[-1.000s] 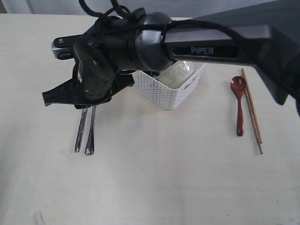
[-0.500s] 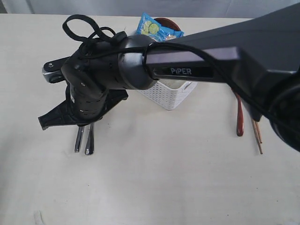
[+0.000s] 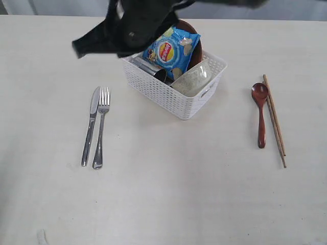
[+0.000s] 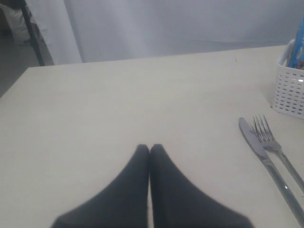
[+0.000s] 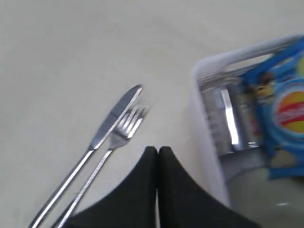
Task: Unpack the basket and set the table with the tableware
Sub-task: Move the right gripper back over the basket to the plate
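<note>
The white basket (image 3: pixel 168 97) stands at the back middle of the table (image 3: pixel 168 194). It holds a pale bowl (image 3: pixel 193 80), a steel cup (image 3: pixel 153 71), a brown plate (image 3: pixel 196 41) and a blue chip bag (image 3: pixel 171 51). Left of it a knife (image 3: pixel 90 127) and fork (image 3: pixel 100 127) lie side by side. On the right lie a wooden spoon (image 3: pixel 261 117) and chopsticks (image 3: pixel 275 122). My right gripper (image 5: pixel 157 149) is shut and empty, raised between fork (image 5: pixel 124 128) and basket (image 5: pixel 204 137). My left gripper (image 4: pixel 149 148) is shut and empty over bare table, left of the knife (image 4: pixel 259 147).
The right arm's dark body (image 3: pixel 133 25) hangs above the basket's back left corner. The table's far edge meets a grey curtain (image 4: pixel 166 23).
The right arm has pulled up and back from over the knife and fork, uncovering the basket. Its jaws have gone from open to shut. The cutlery has stayed in place.
</note>
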